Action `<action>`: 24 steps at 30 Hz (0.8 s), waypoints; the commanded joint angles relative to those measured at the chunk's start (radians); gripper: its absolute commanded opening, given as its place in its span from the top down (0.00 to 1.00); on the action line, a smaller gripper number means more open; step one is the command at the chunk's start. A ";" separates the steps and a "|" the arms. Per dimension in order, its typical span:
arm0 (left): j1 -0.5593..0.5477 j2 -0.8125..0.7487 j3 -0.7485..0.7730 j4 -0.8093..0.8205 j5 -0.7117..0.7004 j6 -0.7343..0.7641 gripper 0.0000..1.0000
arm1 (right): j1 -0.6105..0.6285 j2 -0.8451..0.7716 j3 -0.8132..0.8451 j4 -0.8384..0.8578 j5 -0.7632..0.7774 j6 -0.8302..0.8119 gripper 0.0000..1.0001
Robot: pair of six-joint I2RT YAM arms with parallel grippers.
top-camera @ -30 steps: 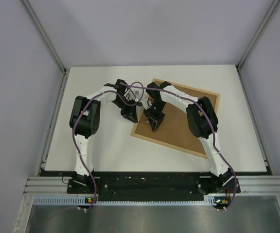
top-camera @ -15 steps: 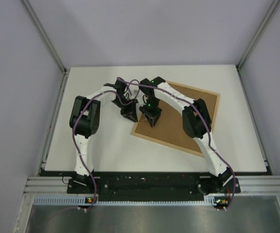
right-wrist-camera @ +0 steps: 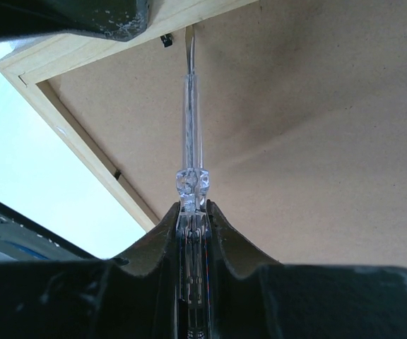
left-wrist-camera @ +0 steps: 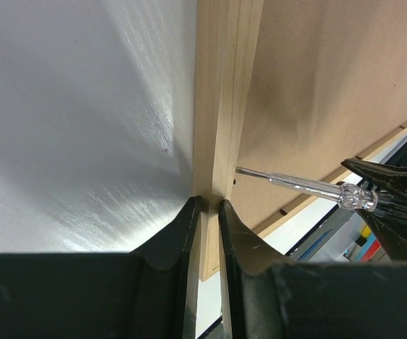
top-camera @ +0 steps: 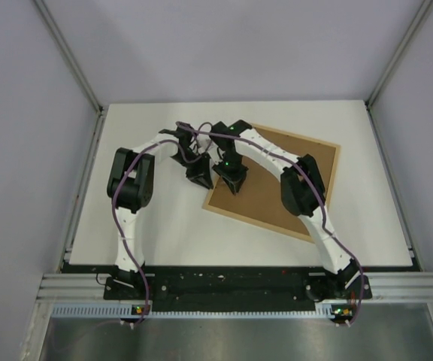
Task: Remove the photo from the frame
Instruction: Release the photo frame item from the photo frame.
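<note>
My left gripper (left-wrist-camera: 208, 206) pinches the frame (left-wrist-camera: 221, 106) by its wood edge. My right gripper (right-wrist-camera: 191, 212) squeezes a clear stick (right-wrist-camera: 191, 120), tip at that edge.

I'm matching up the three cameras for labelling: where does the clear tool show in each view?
Top: too small to make out; it would be at the right gripper over the frame.
Left wrist: clear tool enters from the right, tip at the wood rail.
Right wrist: centre, pointing up, clamped in the gripper.
Shared landmark: that rail.
</note>
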 commanded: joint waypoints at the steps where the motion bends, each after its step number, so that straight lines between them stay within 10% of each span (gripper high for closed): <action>1: -0.035 0.043 -0.034 0.019 0.082 0.030 1.00 | 0.036 -0.119 -0.104 0.413 -0.045 -0.029 1.00; 15: -0.071 -0.051 0.144 -0.048 -0.248 0.073 0.61 | -0.154 -0.486 -0.435 0.388 -0.136 -0.111 1.00; 20: -0.125 -0.065 0.156 -0.060 -0.359 0.090 0.28 | -0.229 -0.564 -0.570 0.404 -0.159 -0.124 1.00; 24: -0.153 -0.065 0.157 -0.077 -0.411 0.104 0.26 | -0.271 -0.627 -0.655 0.445 -0.174 -0.123 1.00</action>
